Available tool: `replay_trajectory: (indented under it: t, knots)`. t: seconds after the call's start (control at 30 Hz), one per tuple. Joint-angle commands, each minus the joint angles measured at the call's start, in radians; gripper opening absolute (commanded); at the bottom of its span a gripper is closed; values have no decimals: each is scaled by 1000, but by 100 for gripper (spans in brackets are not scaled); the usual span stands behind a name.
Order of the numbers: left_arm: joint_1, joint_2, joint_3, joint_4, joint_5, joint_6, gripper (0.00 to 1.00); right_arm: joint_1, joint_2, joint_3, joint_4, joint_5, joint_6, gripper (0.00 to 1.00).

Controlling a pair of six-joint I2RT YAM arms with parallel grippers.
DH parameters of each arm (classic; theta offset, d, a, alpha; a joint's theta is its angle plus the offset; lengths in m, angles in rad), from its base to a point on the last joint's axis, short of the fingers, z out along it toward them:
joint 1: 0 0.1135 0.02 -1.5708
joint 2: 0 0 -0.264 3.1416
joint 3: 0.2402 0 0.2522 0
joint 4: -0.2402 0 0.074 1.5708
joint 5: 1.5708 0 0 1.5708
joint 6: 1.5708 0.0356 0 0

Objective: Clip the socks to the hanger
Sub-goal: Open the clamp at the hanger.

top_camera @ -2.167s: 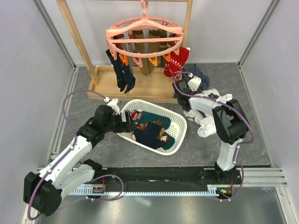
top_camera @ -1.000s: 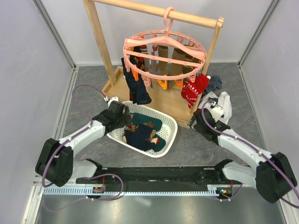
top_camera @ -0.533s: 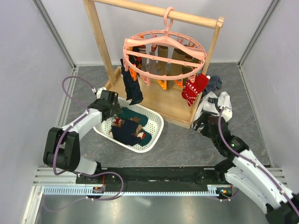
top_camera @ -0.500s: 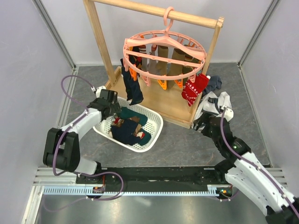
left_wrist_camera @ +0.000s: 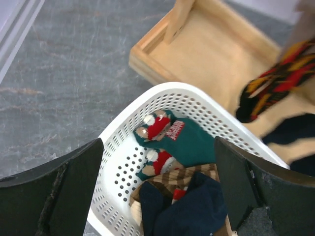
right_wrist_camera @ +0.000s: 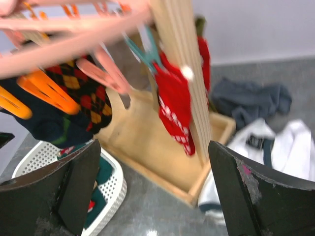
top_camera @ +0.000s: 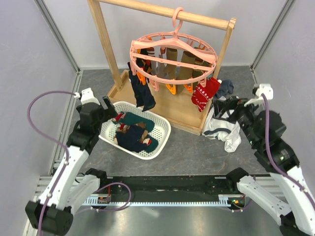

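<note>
Several socks (top_camera: 204, 94) hang clipped on pink hanger (top_camera: 132, 49)

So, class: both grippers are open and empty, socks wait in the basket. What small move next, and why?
Probably lower the left gripper onto the teal sock in the basket: its open jaws hang just to the left of it, and that sock lies exposed.

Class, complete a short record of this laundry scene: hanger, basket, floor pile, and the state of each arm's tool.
Hanger: pink ring hanger hooked on the wooden rack; clipped socks include a red sock
Basket: white basket holding loose socks in teal, navy and argyle
Floor pile: white and grey garments, right of the rack
Left tool: open, empty, at the basket's left rim
Right tool: open, empty, near the garments
</note>
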Motion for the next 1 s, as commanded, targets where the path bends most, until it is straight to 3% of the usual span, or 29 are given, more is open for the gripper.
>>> replay_trajectory:
  t: [0.0, 0.13, 0.27, 0.7, 0.97]
  knots:
    - [2, -156, -75, 66, 152, 85, 100, -3, 146, 193, -40, -103, -189, 98]
    - [3, -278, -138, 124, 240, 109, 100, -2, 295, 351, -89, -159, -286, 97]
    - [3, -343, -195, 173, 277, 160, 100, 0, 358, 382, -91, -202, -384, 96]
    - [5, -357, -220, 213, 274, 178, 100, 35, 356, 250, 136, -78, -469, 90]
    - [3, -343, -223, 213, 272, 174, 100, 165, 365, 190, 256, 50, -508, 86]
